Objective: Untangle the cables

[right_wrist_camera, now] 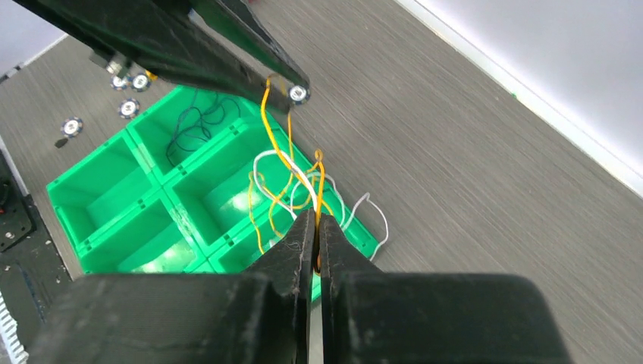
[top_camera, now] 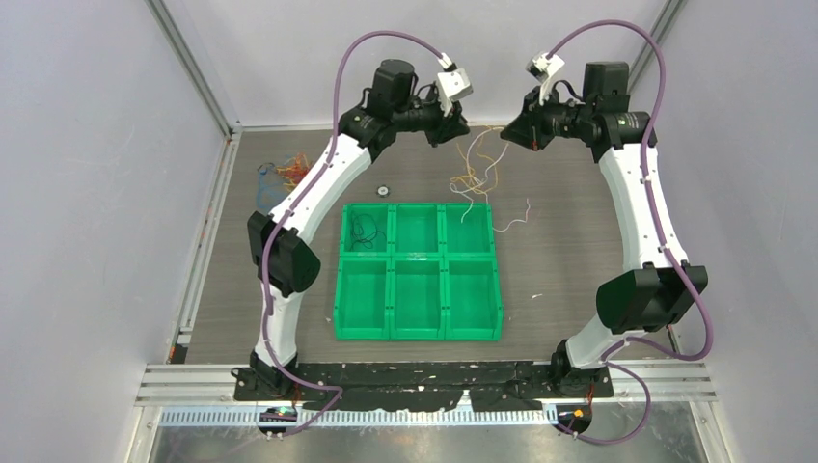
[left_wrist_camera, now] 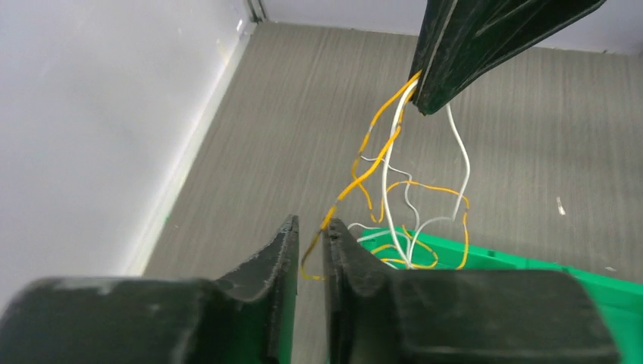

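Across the grey wood-grain surface (top_camera: 579,251), the biggest thing is a green tray (top_camera: 417,336) of six compartments, set in the middle and closer to the arm bases than to the far wall. Both the left arm (top_camera: 307,198) and the right arm (top_camera: 632,198) reach to the far side and turn toward each other, so their tips meet close together above the far right corner of the tray. The left gripper (left_wrist_camera: 309,227) has its fingers drawn almost together, and a yellow-orange cable (left_wrist_camera: 364,174) passes through the slim gap; in the right wrist view that cable comes straight out of its tip, but it is not yet pinched there. The right gripper (right_wrist_camera: 316,220) is closed tight on the cables (right_wrist_camera: 292,174), a loose tangle of yellow-orange and white strands that hangs between the two grippers, its lower loops dropping over the tray's far right compartment. A thin black cable (top_camera: 365,230) lies curled in the far left compartment. Another small heap of blue, red and orange cables (top_camera: 280,174) rests on the surface beyond the left arm, well apart from the tray. One white strand (top_camera: 516,220) lies on the surface just to the right of the tray. A small round disc (top_camera: 383,190) sits just beyond the tray's far edge.
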